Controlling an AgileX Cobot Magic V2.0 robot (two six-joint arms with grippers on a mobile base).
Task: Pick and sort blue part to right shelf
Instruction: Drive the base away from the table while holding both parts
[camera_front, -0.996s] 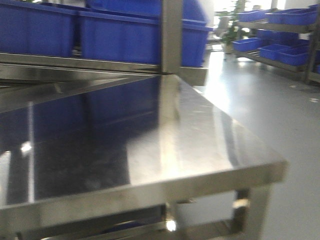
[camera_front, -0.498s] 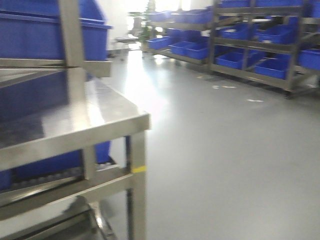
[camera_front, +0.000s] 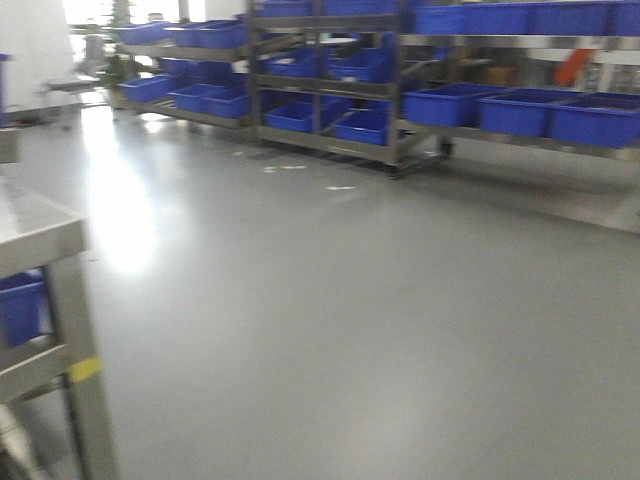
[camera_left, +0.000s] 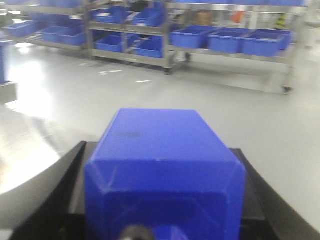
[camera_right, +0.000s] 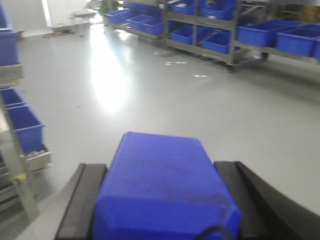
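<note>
Swung off the steel table (camera_front: 40, 235) toward the shelf (camera_front: 396, 110) across the floor (camera_front: 350, 300), so looks like mid-haul, with the blue part (camera_left: 160, 150) clamped in the closed left gripper (camera_left: 161, 200) and a similar blue block (camera_right: 160, 170) pinched in the right gripper (camera_right: 162, 210).
</note>
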